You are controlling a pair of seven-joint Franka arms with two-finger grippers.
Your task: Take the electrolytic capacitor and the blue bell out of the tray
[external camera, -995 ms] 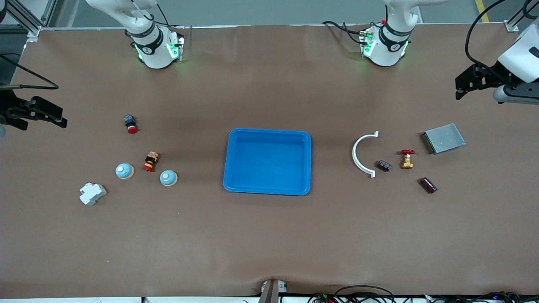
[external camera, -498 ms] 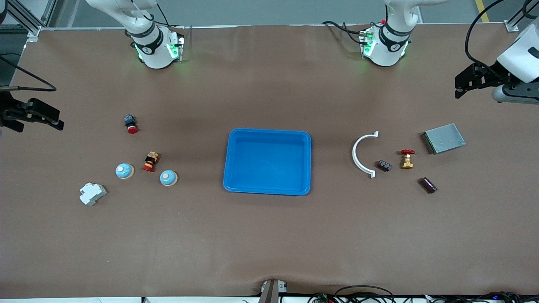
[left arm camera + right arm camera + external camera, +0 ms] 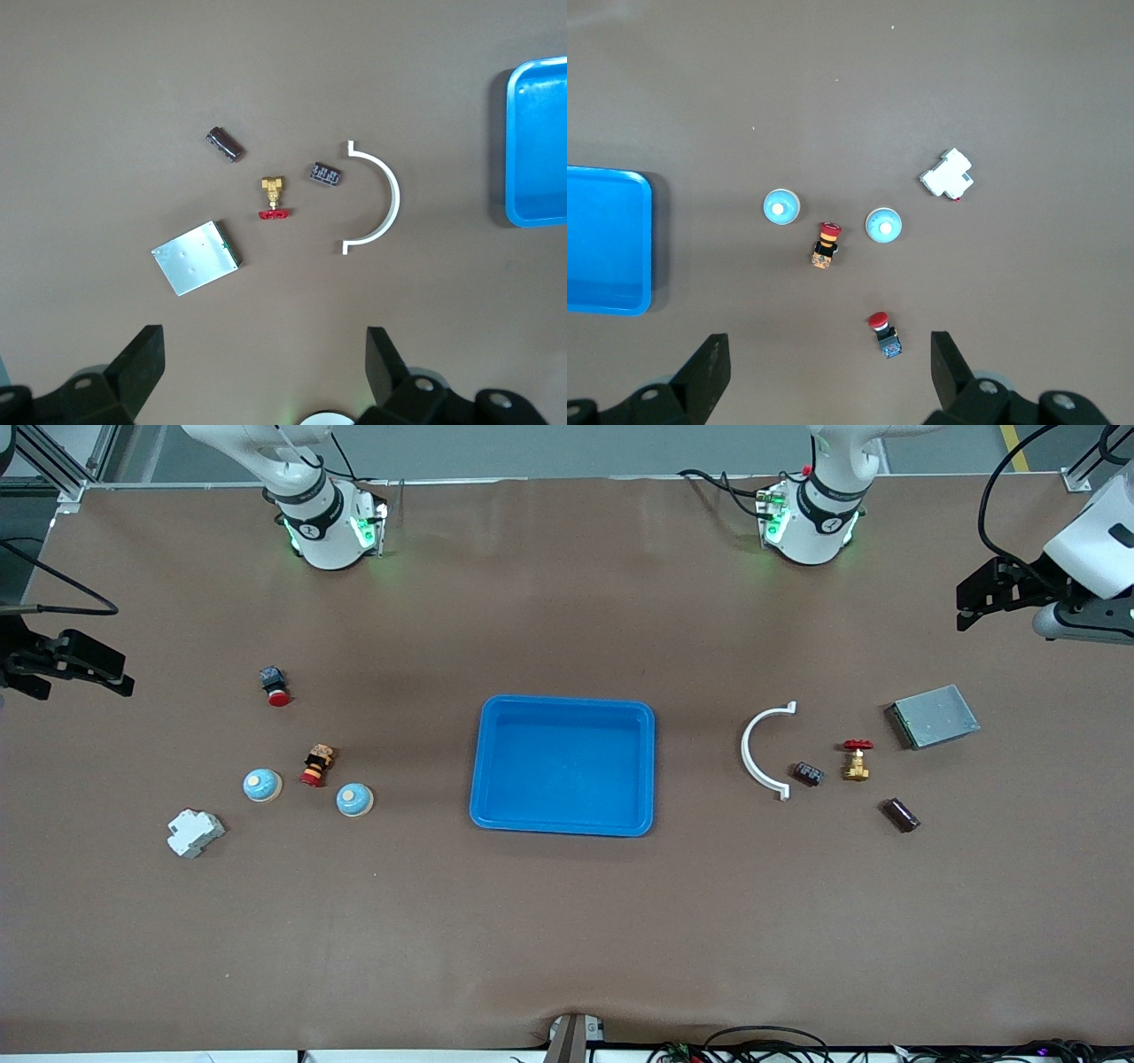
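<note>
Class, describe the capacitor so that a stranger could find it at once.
Start at the blue plastic tray and look toward the left arm's end. Past the white curved bracket and brass valve, nearest the front camera, lies a dark brown cylinder: the cluster's only cylinder.

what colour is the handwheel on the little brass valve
Red. The valve's handwheel shows best in the left wrist view, below the gold brass body, between the curved white bracket and the metal plate.

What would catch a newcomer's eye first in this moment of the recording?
The empty blue tray at the table's middle stands out first. Small parts cluster at either end: two blue bells toward the right arm's end, and a white curved bracket with a dark capacitor toward the left arm's end. The left gripper and right gripper hang open over the table's ends, holding nothing.
</note>
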